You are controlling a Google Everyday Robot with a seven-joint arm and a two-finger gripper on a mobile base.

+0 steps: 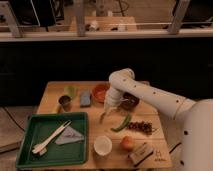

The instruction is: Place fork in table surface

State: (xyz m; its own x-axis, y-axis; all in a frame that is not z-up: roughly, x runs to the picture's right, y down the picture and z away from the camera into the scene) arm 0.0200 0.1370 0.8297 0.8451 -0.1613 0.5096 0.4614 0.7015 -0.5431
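Observation:
My gripper (110, 106) hangs over the middle of the light-brown wooden table surface (95, 125), between the red bowl and the green pepper. It is shut on the fork (103, 117), a small slim brown utensil. The fork slants down and to the left from the fingers, with its lower tip close to the tabletop or touching it. The white arm reaches in from the right.
A dark green tray (30, 150) at front left holds cream utensils (50, 137) and a grey cloth (70, 136). Around the gripper are a red bowl (101, 92), dark bowl (129, 102), green pepper (121, 123), blue sponge (86, 98), dark cup (65, 103), white cup (103, 145), orange (127, 143) and snack bag (141, 152).

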